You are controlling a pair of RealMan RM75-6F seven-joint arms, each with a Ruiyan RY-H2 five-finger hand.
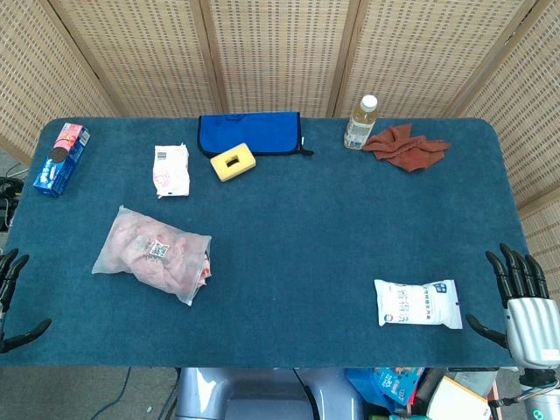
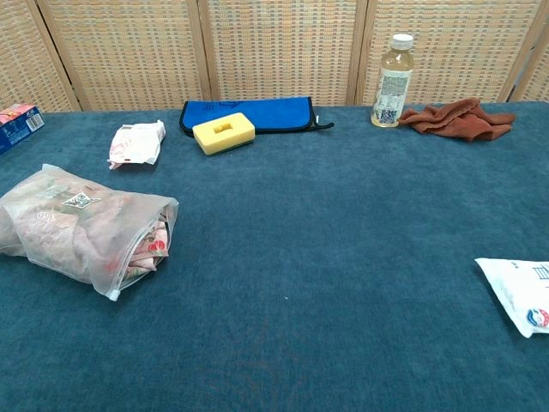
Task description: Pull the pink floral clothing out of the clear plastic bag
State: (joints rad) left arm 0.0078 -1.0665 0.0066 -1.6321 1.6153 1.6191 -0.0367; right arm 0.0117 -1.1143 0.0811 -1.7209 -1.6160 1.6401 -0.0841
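Observation:
The clear plastic bag (image 1: 153, 254) lies flat on the blue table's left side, with the pink floral clothing (image 1: 166, 259) folded inside it. In the chest view the bag (image 2: 81, 225) shows its open end toward the right, where the clothing (image 2: 147, 249) peeks out. My left hand (image 1: 10, 297) hangs at the table's near-left corner, fingers spread, holding nothing, well left of the bag. Far from the bag, my right hand (image 1: 525, 302) stands at the near-right corner with its fingers apart and empty. Neither hand appears in the chest view.
A white packet (image 1: 418, 303) lies near my right hand. Along the far side sit a blue box (image 1: 61, 158), a small white pouch (image 1: 171, 169), a yellow sponge (image 1: 233, 162) on a blue pouch (image 1: 251, 133), a bottle (image 1: 360, 122) and a brown cloth (image 1: 405, 146).

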